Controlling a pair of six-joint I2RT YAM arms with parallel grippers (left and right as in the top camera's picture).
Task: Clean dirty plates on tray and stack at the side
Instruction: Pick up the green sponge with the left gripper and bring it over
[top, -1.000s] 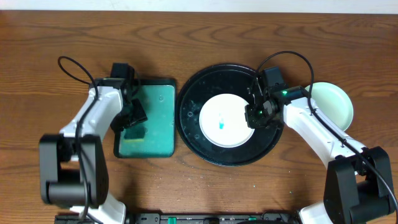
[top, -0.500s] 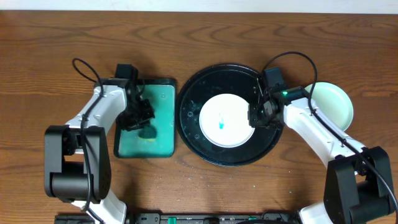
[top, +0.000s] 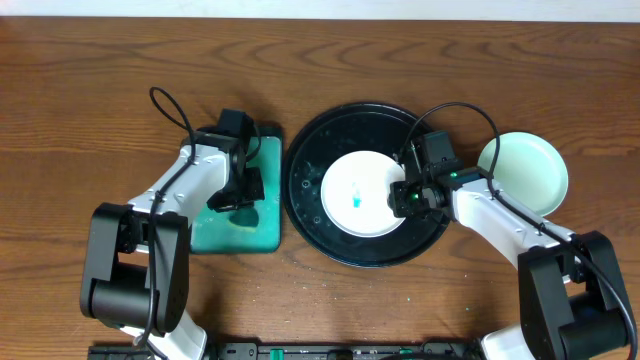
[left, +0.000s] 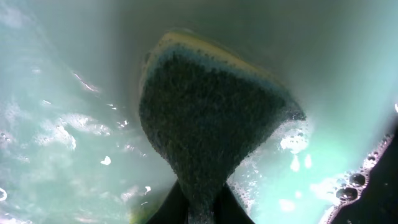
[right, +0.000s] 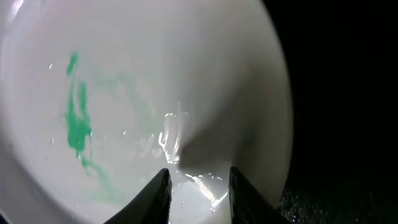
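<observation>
Wooden tabletop (top: 100, 70) carries the round black tray (top: 305, 215) at centre, with one white plate (top: 360, 195) lying inside it and a teal smear (top: 356, 198) at its middle. The right gripper (top: 405, 197) stands over the plate's right edge, the smear to its left. Its wrist view shows the fingertips narrowly parted, with wet plate surface visible in the gap and nothing clamped. Whether the tips touch the plate cannot be told. The left gripper (top: 232, 198) sits left of the black tray, over the rectangular teal tray (top: 262, 228), well apart from the plate. From overhead its jaws are hidden by the arm. Only its wrist view shows them closed on a dark, yellow-backed sponge (left: 211, 124), pinched at the lower edge above foamy teal water. A second plate (top: 535, 170), pale and unmarked, rests at the far right and is partly covered by the right arm.
</observation>
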